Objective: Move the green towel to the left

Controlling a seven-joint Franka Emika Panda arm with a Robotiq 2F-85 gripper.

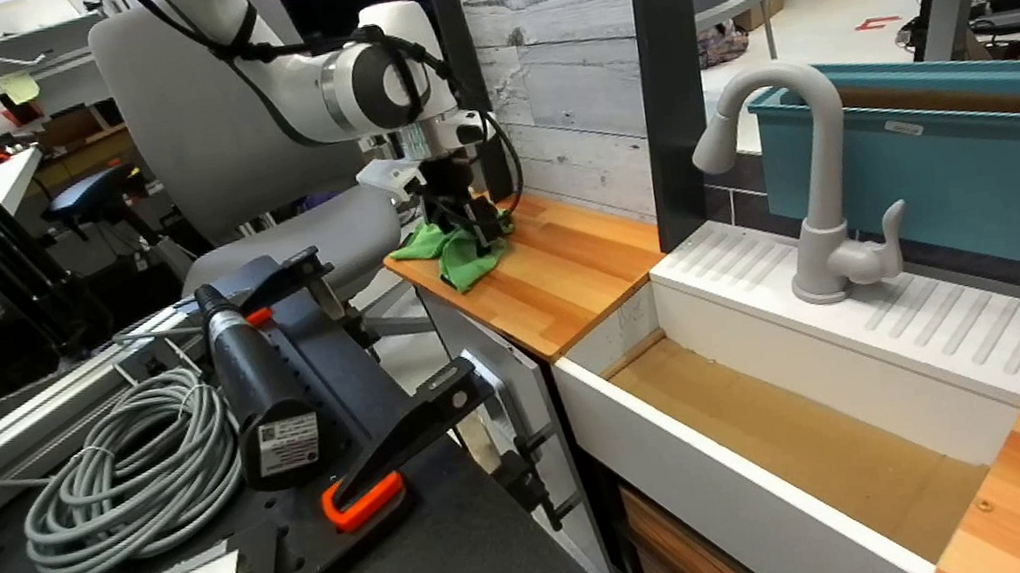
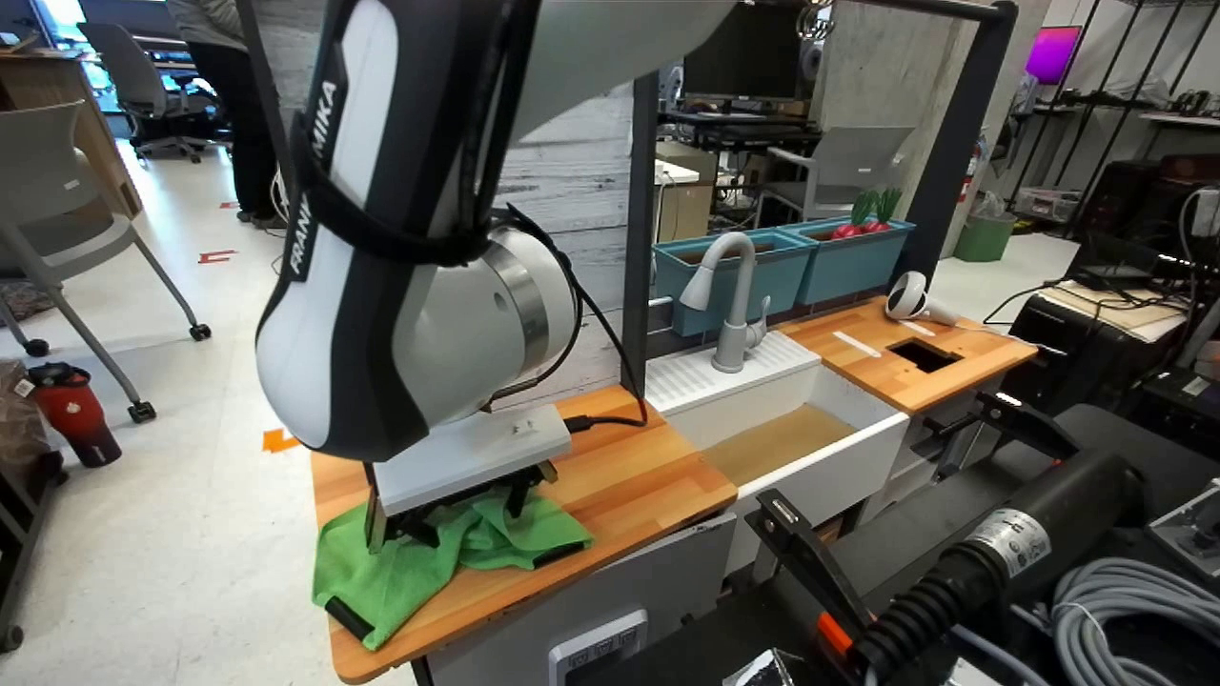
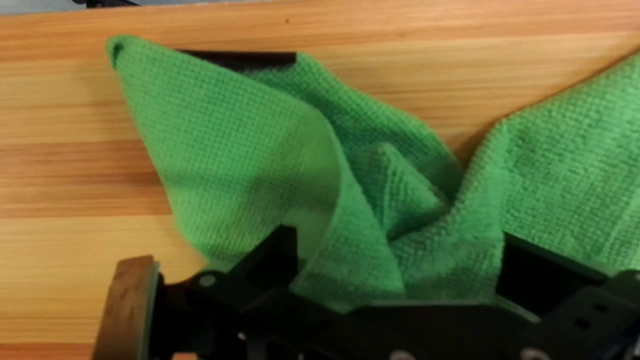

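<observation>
The green towel (image 2: 400,576) lies crumpled at the end of the wooden counter, with one dark-edged corner near the counter edge. It also shows in an exterior view (image 1: 464,261) and fills much of the wrist view (image 3: 240,150). My gripper (image 3: 397,255) points down at the towel, its black fingers wide apart. A raised, folded part of the towel stands between the fingers, with cloth on both outer sides too. The gripper also shows over the towel in both exterior views (image 1: 479,230) (image 2: 469,519). The fingertips' lower ends are partly hidden by cloth.
The wooden counter (image 1: 576,256) ends in open edges beside the towel. A grey plank wall (image 1: 553,68) stands behind it. A white sink (image 1: 752,483) with a grey faucet (image 1: 823,179) adjoins the counter. A black bench (image 1: 469,555) with cable and clamps stands in front.
</observation>
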